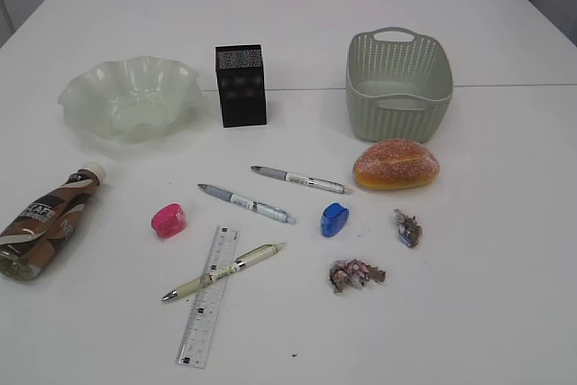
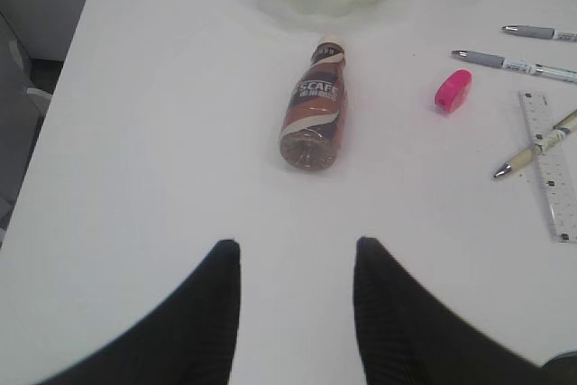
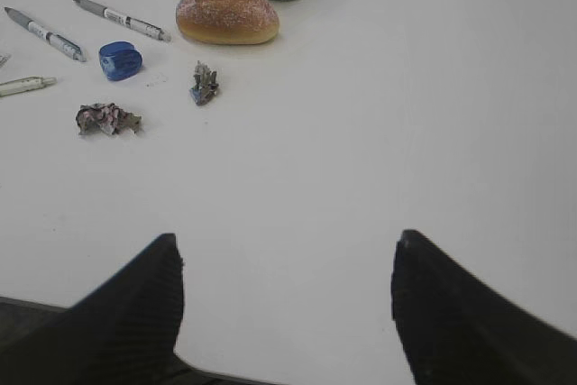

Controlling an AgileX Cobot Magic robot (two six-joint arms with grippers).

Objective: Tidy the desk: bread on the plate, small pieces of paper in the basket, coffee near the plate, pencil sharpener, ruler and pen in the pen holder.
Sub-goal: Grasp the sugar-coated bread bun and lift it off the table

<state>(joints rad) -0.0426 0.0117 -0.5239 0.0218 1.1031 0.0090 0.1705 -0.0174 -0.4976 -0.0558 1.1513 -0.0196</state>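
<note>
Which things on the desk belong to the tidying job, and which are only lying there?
Job: bread, plate, basket, coffee, paper pieces, sharpeners, ruler, pens, pen holder.
Lying about: nothing visible.

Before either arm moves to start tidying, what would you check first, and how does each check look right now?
1. Left gripper open, holding nothing: ok.
2. Right gripper open, holding nothing: ok.
3. Plate has room for the bread: ok.
4. Basket upright, opening free: ok; its inside is only partly seen.
5. Coffee standing near the plate: not ok, it lies on its side.
6. Ruler free to lift: not ok, a pen lies across it.
</note>
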